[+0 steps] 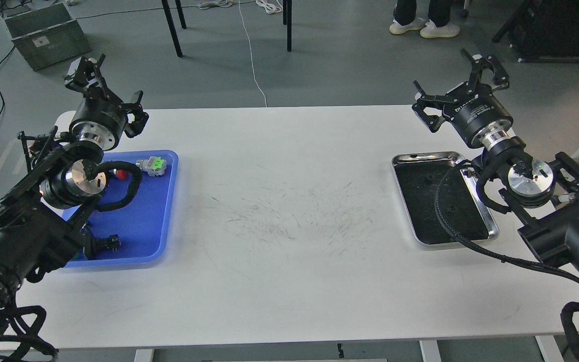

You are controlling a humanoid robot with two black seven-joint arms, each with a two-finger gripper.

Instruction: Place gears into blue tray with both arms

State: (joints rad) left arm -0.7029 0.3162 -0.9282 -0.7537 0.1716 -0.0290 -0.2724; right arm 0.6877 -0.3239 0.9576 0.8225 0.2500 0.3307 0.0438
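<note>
The blue tray [149, 221] lies at the table's left side, partly covered by my left arm. It holds a grey-and-green connector [152, 165], a red button [121, 174] and a black part [107, 243]. My left gripper [111, 89] hangs above the tray's far edge, open and holding nothing. Over the far right corner of the table my right gripper [456, 84] is also open and holds nothing. I cannot make out the gears for certain. Two faint round spots [450, 207] show on the black inside of the steel tray.
The steel tray [422, 157] sits at the right, with my right arm's cable looping over its near side. The table's middle shows only scuff marks. A grey crate [43, 32], chair legs and a person's feet are on the floor beyond the table.
</note>
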